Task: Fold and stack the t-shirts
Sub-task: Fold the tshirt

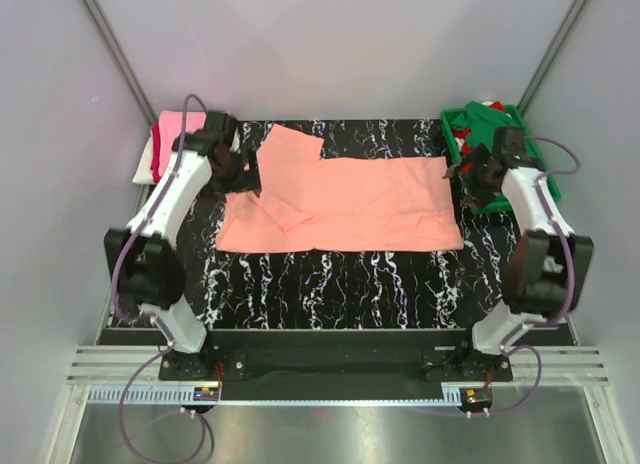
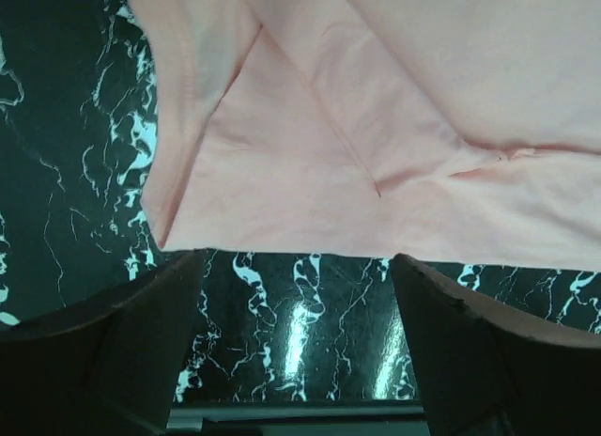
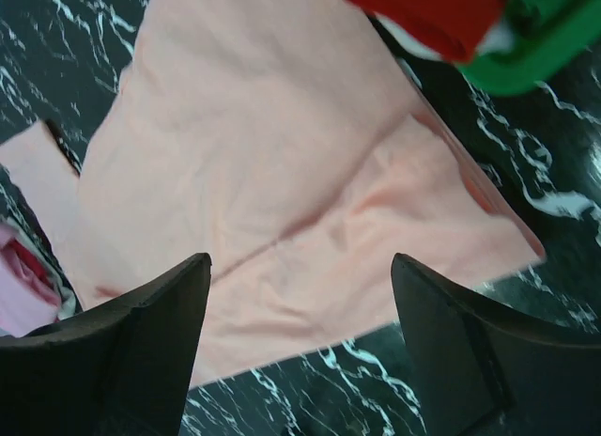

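The salmon-peach t-shirt (image 1: 345, 204) lies spread flat on the black marbled table (image 1: 330, 284), one sleeve sticking out at the back left. It also shows in the left wrist view (image 2: 376, 154) and the right wrist view (image 3: 272, 182). My left gripper (image 1: 240, 179) is open and empty, just off the shirt's left edge (image 2: 296, 262). My right gripper (image 1: 462, 172) is open and empty at the shirt's right edge (image 3: 300, 262). A bright pink shirt (image 1: 175, 129) lies stacked on red and white ones at the far left. A red shirt (image 3: 423, 13) and dark green cloth sit in the green tray.
A green plastic tray (image 1: 545, 179) stands at the back right, behind my right arm, and shows in the right wrist view (image 3: 535, 51). The folded stack at the back left is behind my left arm. Grey walls close in the table on three sides.
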You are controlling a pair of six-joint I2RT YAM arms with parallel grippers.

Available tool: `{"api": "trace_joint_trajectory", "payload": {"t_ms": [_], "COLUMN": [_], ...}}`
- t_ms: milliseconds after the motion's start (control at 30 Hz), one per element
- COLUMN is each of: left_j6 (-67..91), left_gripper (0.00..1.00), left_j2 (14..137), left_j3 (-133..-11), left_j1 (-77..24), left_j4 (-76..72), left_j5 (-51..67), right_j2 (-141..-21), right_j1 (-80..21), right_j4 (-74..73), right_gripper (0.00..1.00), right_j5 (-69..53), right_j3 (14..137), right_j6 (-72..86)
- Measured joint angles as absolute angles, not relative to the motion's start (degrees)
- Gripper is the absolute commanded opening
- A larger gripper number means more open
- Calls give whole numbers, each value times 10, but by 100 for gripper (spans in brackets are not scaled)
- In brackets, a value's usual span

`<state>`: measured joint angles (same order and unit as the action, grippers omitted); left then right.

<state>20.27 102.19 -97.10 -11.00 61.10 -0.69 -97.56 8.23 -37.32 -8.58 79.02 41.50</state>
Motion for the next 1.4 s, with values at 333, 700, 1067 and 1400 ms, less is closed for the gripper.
{"api": "trace_joint_trajectory", "payload": {"t_ms": [333,700,1067,1400], "left_j6": [292,346,376,396], "left_gripper": [96,95,88,22], "left_j2": [752,763,814,847], "left_j3": [-530,-462,-427,-426], "left_j1": [-28,19,21,21], "left_j4": [450,320,265,208], "left_j5": [45,78,70,37], "right_j2": [-801,-886,-937,-950], "right_j1": [150,172,174,178], "right_j4": [-371,-310,-248,-233], "right_gripper": [81,65,19,0], "right_j5": [-101,-121,-150,-160], "right_j3": [526,487,488,491], "right_j6": [375,363,371,373]}}
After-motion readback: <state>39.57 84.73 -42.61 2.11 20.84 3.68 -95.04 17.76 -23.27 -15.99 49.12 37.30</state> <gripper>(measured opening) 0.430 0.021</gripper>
